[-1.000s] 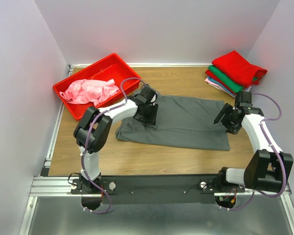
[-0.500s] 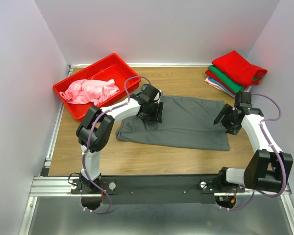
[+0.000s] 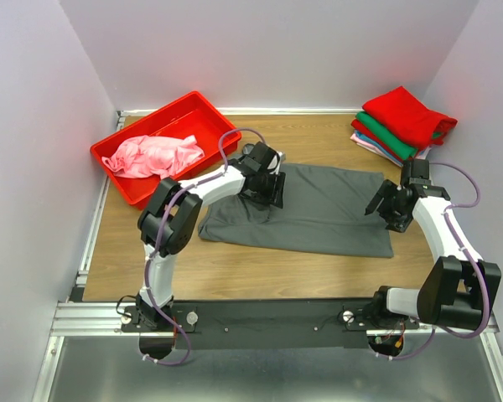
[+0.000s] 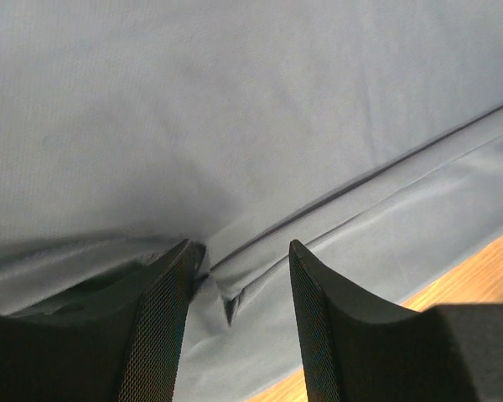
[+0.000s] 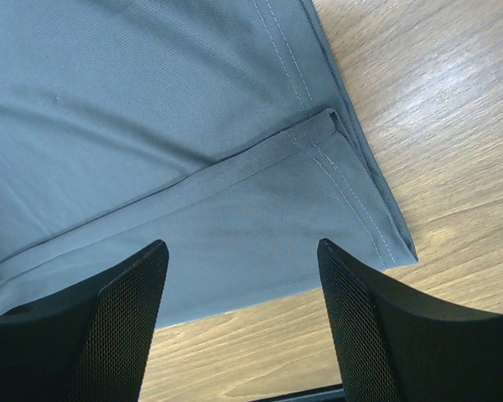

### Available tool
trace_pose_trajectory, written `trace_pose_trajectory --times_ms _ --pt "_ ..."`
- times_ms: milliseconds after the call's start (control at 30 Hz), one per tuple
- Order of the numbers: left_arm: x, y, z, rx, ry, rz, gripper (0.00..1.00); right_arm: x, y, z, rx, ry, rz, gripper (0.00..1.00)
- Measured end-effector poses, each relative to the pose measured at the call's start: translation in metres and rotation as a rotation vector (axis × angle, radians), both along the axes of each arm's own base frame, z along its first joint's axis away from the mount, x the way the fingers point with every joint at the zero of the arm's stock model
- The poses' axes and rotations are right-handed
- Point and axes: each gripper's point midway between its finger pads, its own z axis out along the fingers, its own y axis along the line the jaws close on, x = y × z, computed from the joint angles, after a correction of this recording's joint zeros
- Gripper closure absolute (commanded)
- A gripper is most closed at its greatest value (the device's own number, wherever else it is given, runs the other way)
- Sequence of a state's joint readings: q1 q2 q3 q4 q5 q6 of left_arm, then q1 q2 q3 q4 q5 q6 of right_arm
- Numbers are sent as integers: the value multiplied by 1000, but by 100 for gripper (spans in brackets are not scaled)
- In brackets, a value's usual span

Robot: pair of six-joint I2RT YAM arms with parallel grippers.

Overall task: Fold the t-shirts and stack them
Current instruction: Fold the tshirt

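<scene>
A dark grey t-shirt (image 3: 327,209) lies flat along the middle of the table, folded lengthwise. My left gripper (image 3: 270,194) is down on its far left part. In the left wrist view its jaws (image 4: 239,260) stand open, with a small pucker of the grey t-shirt (image 4: 235,126) between the fingers, unclamped. My right gripper (image 3: 377,205) hovers at the shirt's right end. It is open (image 5: 241,251) above the hemmed corner of the grey cloth (image 5: 151,117). A pink t-shirt (image 3: 151,155) lies crumpled in the bin. Folded t-shirts are stacked at the back right, red (image 3: 407,115) on top, green (image 3: 387,136) under it.
A red plastic bin (image 3: 184,110) stands at the back left of the wooden table (image 3: 235,268). White walls close in on three sides. A metal rail (image 3: 268,314) with both arm bases runs along the near edge.
My left gripper has slid to the right and a little farther back along the grey shirt, still open. The right arm has barely moved.
</scene>
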State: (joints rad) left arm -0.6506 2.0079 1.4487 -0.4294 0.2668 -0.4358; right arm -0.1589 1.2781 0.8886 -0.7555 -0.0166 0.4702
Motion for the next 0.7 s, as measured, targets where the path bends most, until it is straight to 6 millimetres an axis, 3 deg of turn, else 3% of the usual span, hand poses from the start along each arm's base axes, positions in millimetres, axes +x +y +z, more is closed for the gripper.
trace_pose_trajectory --times_ms 500,600,700 --pt "13 -30 23 -79 -51 -68 43 0 0 1 -1 -3 1 21" --pt "18 -27 29 -55 -71 -49 42 0 0 1 -2 -3 3 21" --pt "15 -7 34 2 -88 9 36 0 0 1 -3 -3 8 21"
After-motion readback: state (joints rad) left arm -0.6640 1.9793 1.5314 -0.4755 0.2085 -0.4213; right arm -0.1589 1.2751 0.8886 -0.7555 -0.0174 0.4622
